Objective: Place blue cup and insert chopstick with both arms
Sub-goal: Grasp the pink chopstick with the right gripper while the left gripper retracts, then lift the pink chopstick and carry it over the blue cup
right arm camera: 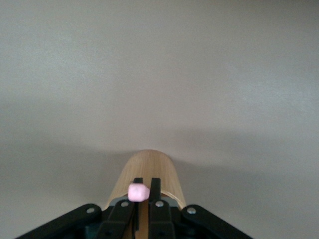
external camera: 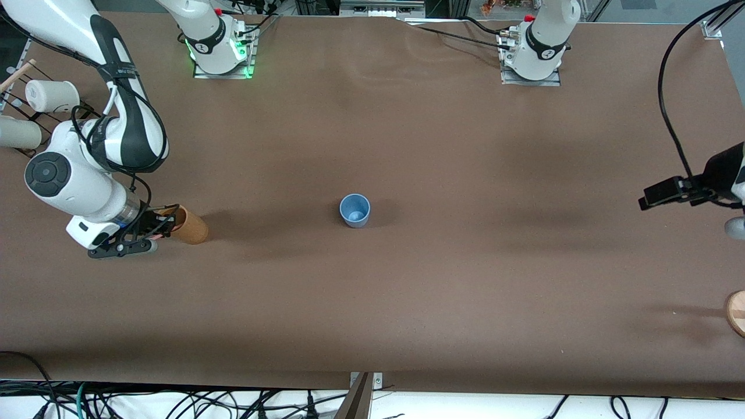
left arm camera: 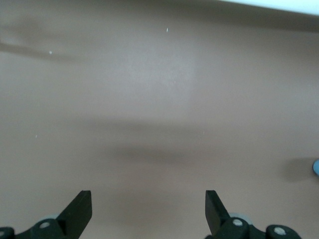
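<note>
Blue cup [external camera: 354,210] stands upright mid-table, light and rigid, best pinched across its rim. At its nine o'clock the right gripper [right arm camera: 142,191] pinches the thin, slippery pink chopstick [right arm camera: 138,191] over the tan cup [external camera: 189,226]. At three o'clock, left gripper [left arm camera: 148,209] waits spread wide above bare table.

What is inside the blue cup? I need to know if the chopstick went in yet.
The blue cup stands upright mid-table, showing only its lighter blue inside: no stick. A pink chopstick end sits in the right hand, at the tan cup. The stick's remaining length is hidden.
</note>
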`<action>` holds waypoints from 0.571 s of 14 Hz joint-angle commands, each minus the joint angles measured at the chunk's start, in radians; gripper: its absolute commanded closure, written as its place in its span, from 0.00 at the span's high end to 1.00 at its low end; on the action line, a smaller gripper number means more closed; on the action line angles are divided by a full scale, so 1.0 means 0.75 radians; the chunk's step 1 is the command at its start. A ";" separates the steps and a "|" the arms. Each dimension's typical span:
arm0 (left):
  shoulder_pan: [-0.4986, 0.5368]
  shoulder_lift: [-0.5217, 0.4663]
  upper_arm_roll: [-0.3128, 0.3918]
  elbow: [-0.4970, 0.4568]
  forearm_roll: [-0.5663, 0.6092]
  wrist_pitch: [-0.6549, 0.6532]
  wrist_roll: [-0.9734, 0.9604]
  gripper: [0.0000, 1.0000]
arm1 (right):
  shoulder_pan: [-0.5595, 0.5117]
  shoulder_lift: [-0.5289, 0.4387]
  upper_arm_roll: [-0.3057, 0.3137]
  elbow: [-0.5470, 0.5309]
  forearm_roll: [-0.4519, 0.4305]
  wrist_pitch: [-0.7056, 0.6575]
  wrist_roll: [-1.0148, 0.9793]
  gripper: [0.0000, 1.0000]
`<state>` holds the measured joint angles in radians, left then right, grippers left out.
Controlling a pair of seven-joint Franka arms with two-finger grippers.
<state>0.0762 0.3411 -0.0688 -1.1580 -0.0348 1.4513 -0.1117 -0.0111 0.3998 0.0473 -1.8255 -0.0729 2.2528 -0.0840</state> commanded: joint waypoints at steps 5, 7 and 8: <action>-0.020 -0.221 -0.019 -0.196 0.007 -0.049 0.030 1.00 | -0.006 -0.134 0.015 0.147 0.007 -0.276 -0.001 0.00; -0.042 -0.258 -0.021 -0.225 0.016 -0.047 0.024 1.00 | 0.007 -0.153 0.021 0.290 0.017 -0.495 0.079 0.00; -0.034 -0.279 -0.021 -0.254 -0.005 -0.047 0.016 1.00 | 0.009 -0.155 0.053 0.367 0.017 -0.597 0.160 0.00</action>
<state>0.0503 0.1937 -0.0843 -1.2743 -0.0350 1.4071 -0.1093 -0.0082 0.2896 0.0577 -1.6489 -0.0682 1.9351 -0.0420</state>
